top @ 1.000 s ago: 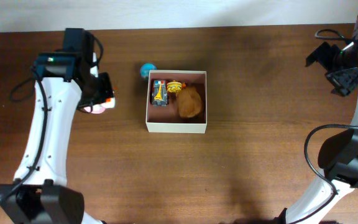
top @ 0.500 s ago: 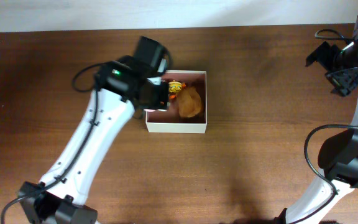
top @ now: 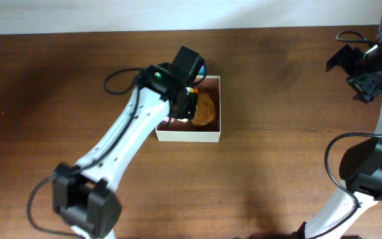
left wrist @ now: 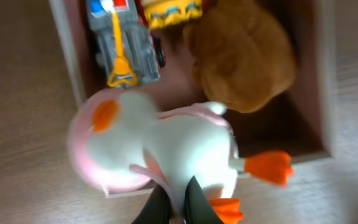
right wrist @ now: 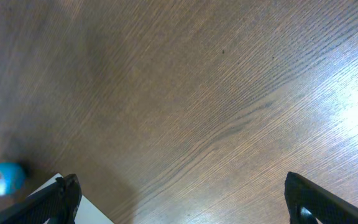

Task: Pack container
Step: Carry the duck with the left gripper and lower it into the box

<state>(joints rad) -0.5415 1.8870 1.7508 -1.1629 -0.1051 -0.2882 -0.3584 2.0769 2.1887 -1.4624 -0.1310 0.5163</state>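
Note:
The container [top: 188, 135] is a square cream box with a pink-brown inside, at the table's middle. In it lie a brown plush [top: 205, 111], a grey toy truck [left wrist: 122, 43] and a yellow toy [left wrist: 171, 9]. My left gripper [top: 184, 109] hangs over the box's left half, shut on a white plush duck [left wrist: 166, 143] with a pink rim and orange feet. The jaws [left wrist: 178, 208] pinch the duck's body. The duck hangs over the box's front left corner. My right gripper [top: 363, 70] is open and empty at the far right, well away from the box.
A small blue ball [right wrist: 2, 178] lies on the table just behind the box, mostly hidden by the left arm in the overhead view. The right wrist view shows bare brown wood between its fingers [right wrist: 179, 193].
My left arm has swung right from the table left of the box, carrying the duck, and is now over the box. The right arm has not moved.

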